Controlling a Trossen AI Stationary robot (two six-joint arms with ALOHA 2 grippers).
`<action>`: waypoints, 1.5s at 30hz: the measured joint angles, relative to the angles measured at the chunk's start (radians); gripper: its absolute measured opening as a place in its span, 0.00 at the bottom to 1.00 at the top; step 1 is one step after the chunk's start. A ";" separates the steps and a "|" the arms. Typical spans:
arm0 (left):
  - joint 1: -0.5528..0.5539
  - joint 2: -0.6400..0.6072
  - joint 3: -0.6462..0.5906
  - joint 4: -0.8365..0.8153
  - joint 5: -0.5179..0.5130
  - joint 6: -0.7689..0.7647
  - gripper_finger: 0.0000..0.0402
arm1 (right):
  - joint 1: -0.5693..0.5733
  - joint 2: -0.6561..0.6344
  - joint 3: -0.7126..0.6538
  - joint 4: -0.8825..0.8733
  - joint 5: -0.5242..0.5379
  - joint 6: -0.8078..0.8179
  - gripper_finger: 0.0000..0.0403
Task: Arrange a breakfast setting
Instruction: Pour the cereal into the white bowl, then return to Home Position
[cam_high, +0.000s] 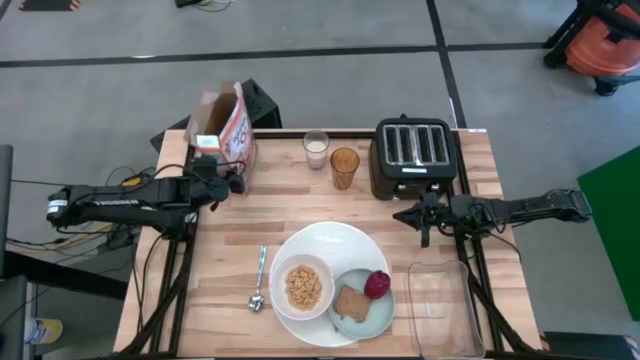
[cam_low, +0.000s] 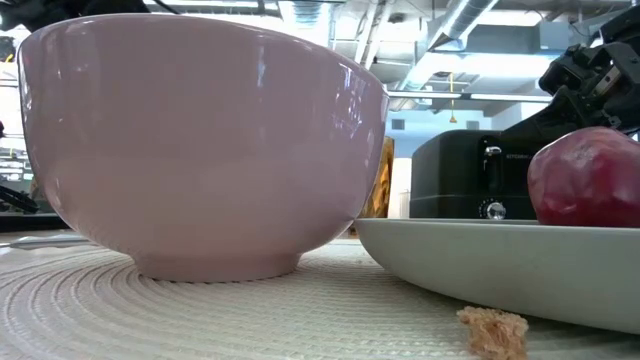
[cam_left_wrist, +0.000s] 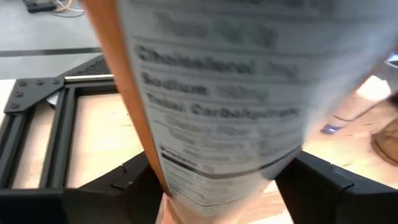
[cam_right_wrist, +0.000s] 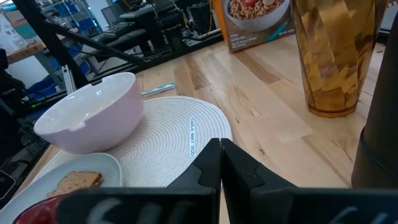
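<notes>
The orange-white cereal box (cam_high: 232, 128), top flaps open, is at the table's far left, and my left gripper (cam_high: 236, 183) is opening around it. A pale pink bowl (cam_high: 303, 287) of cereal and a pale green small plate (cam_high: 362, 303) with toast (cam_high: 350, 302) and a red fruit (cam_high: 377, 285) rest on the large white round plate (cam_high: 330, 245), which looks like a woven mat. The teal-handled spoon (cam_high: 259, 278) lies left of it. The milk glass (cam_high: 316, 150) and amber glass (cam_high: 344, 167) stand at the far middle. My right gripper (cam_high: 420, 220) is shut and empty near the toaster. My left gripper has the cereal box between its two fingers (cam_left_wrist: 134, 180), one at each broad face. The narrow nutrition panel (cam_left_wrist: 186, 177) faces the wrist camera. The fingers come slanting down from the table's left side. The box looks tilted; whether its base is on the table I cannot tell.
A black toaster (cam_high: 415, 155) stands at the far right. A clear glass tray (cam_high: 443, 310) lies at the near right. Bare wood shows between the glasses and the large plate.
</notes>
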 joint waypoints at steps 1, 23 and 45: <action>0.000 0.000 0.000 0.001 0.002 0.002 0.66 | 0.000 0.000 0.000 0.000 0.000 0.000 0.08; 0.000 -0.147 0.000 0.008 0.157 0.231 0.99 | 0.000 0.000 0.000 0.000 0.000 0.000 0.08; 0.000 -0.330 0.001 0.030 0.261 0.454 0.99 | 0.000 0.000 0.000 0.000 0.000 0.000 0.08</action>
